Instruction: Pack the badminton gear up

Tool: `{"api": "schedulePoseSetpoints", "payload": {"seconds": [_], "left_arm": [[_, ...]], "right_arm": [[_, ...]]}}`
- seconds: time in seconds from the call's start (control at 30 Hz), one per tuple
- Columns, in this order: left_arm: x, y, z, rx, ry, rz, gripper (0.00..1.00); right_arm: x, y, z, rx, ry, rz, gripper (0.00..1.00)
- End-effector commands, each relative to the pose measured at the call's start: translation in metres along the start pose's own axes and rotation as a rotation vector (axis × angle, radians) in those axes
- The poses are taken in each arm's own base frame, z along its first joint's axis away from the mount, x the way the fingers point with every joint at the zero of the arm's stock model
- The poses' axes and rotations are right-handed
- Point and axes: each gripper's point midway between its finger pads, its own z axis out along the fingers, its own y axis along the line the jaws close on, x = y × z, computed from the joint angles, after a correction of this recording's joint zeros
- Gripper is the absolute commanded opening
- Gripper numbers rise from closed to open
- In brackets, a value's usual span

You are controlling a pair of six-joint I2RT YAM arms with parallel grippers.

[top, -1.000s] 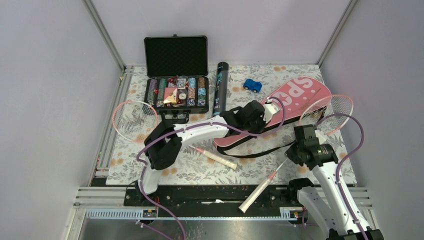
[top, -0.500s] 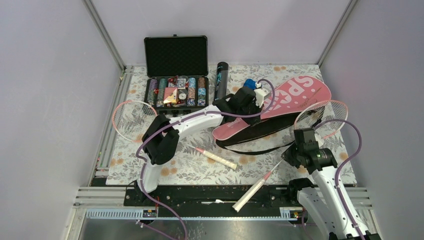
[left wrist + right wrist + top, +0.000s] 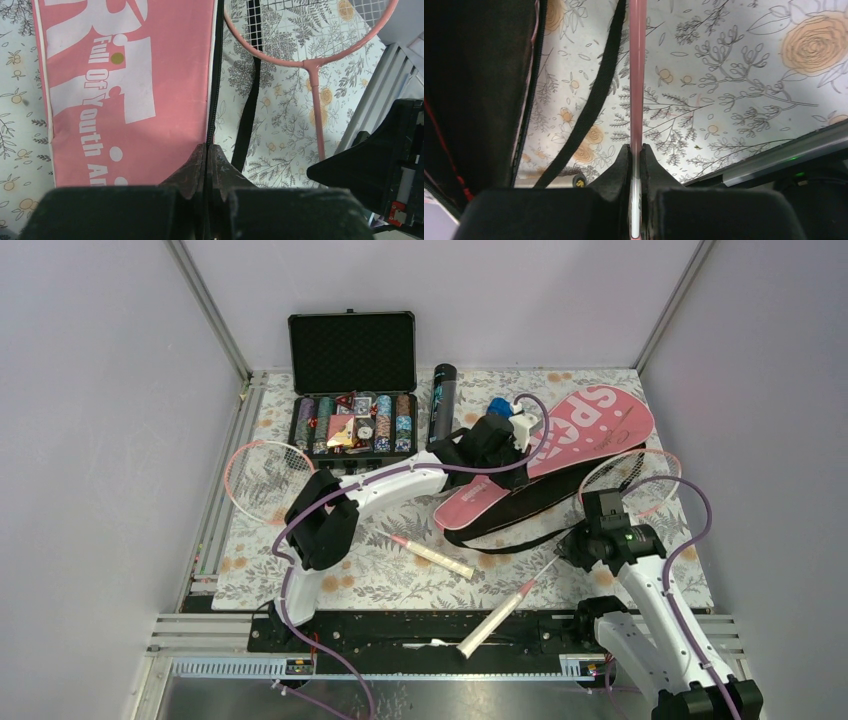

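- The pink cover [image 3: 600,422] lies slantwise on the flowered mat, with its wide "SP" end toward the far right.
- The left gripper [image 3: 206,152] is pinched narrow. Its fingertips press together on the cover's black zipped edge, on the side facing the right arm.
- The right gripper [image 3: 636,152] stands off the cover's near side, clamped tight on the pink shaft of a racket [image 3: 638,75].
- That racket's netted head lies just beside the near side of the cover's wide end. Its white handle points away from the cover, over the near rail.
- The strap [image 3: 591,107] trails from the cover's near edge and runs just beside the held shaft.
- A second racket [image 3: 440,560] has its handle near the cover's narrow end and its head well apart from the cover.
- The black tube [image 3: 441,405] lies beyond the cover's narrow end, beside the poker chip case [image 3: 352,350].
- The blue toy car [image 3: 497,406] is partly hidden by the left wrist.
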Motion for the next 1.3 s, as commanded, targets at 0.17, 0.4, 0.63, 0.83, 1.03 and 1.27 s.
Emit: {"api": "schedulePoseSetpoints", "payload": {"seconds": [0.17,0.4,0.63,0.83,1.03,1.27], "left_arm": [[-0.049,-0.025,-0.010,0.081,-0.134,-0.017,0.00],[-0.044,-0.035,-0.010,0.149,-0.122,0.013,0.00],[-0.040,-0.045,-0.012,0.215,-0.122,0.062,0.00],[-0.026,-0.048,-0.016,0.259,-0.089,0.124,0.00],[-0.011,-0.048,-0.020,0.281,-0.060,0.160,0.00],[0.001,-0.058,-0.030,0.314,-0.039,0.171,0.00]], "right_arm": [[-0.005,0.020,-0.005,-0.060,0.016,0.041,0.00],[0.000,0.049,-0.013,-0.266,0.030,-0.008,0.00],[0.012,0.065,-0.013,-0.408,0.085,-0.036,0.00],[0.037,0.080,-0.009,-0.553,0.245,-0.050,0.00],[0.028,0.077,-0.001,-0.535,0.229,-0.058,0.00],[0.001,0.091,0.001,-0.610,0.169,-0.074,0.00]]}}
